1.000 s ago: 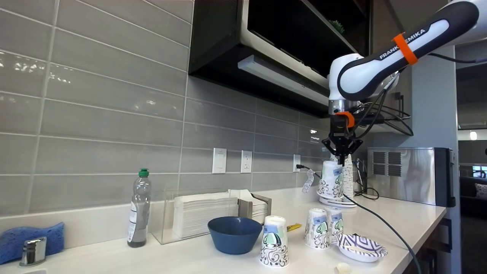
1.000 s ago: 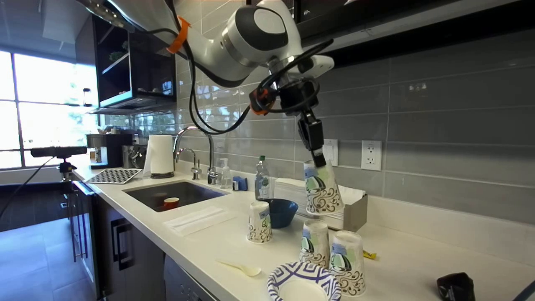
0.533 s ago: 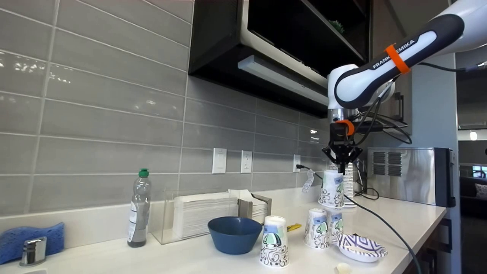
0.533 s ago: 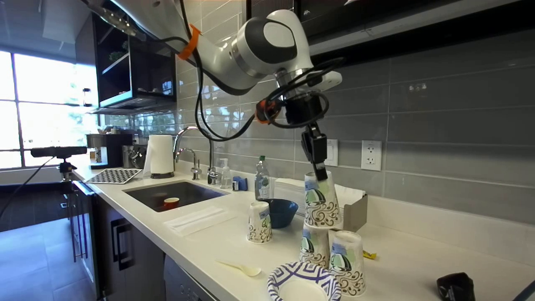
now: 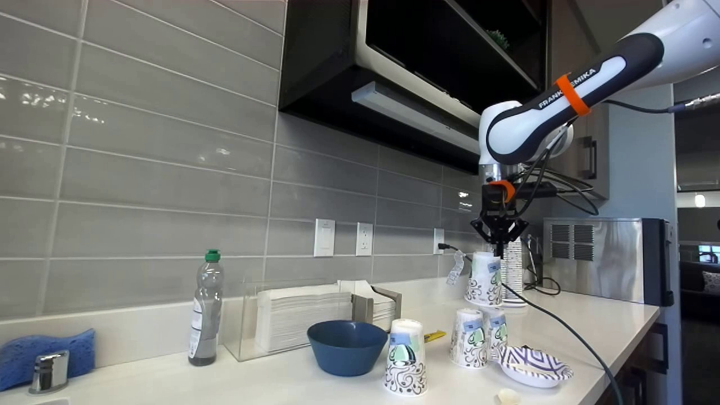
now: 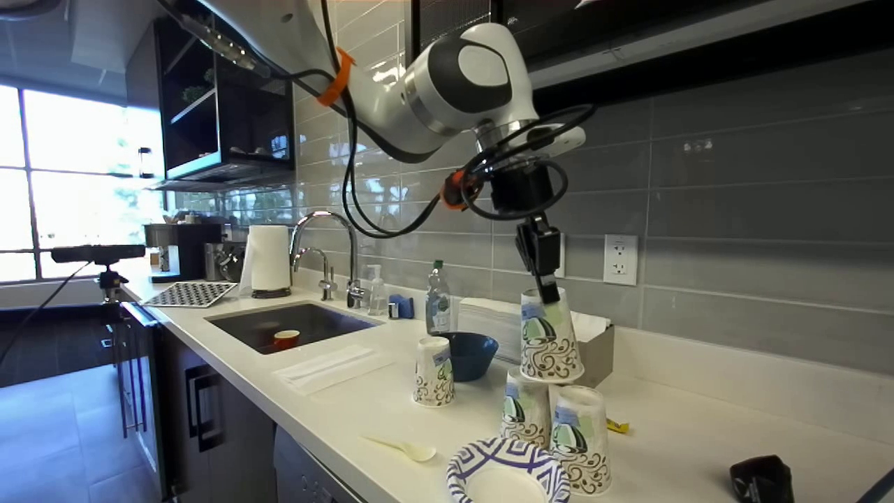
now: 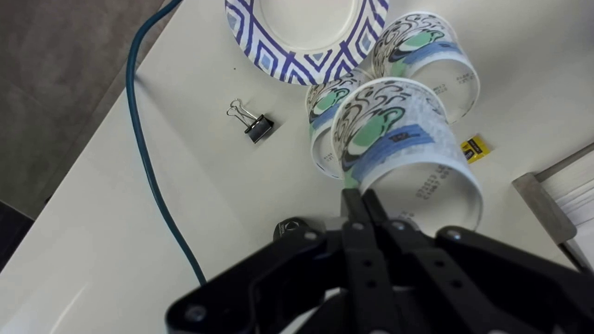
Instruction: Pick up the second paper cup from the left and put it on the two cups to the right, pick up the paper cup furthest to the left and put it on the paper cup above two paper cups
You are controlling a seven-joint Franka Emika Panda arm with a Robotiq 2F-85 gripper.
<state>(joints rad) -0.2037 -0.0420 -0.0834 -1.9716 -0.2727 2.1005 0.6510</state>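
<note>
Four paper cups (image 6: 550,342) by my count, yes, four! Then the singles: one patterned dish (image 7: 306,67), one blue bowl (image 5: 347,357), one green-capped bottle (image 5: 205,315), one blue sponge (image 5: 79,357), one pale spoon (image 6: 413,451), one red cup (image 6: 286,339), one yellow packet (image 7: 474,149), one binder clip (image 7: 260,129), and there, three wall plates (image 5: 324,237)!

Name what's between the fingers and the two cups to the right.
Another paper cup, upside down, pinched by the fingers; both exterior views show it.
</note>
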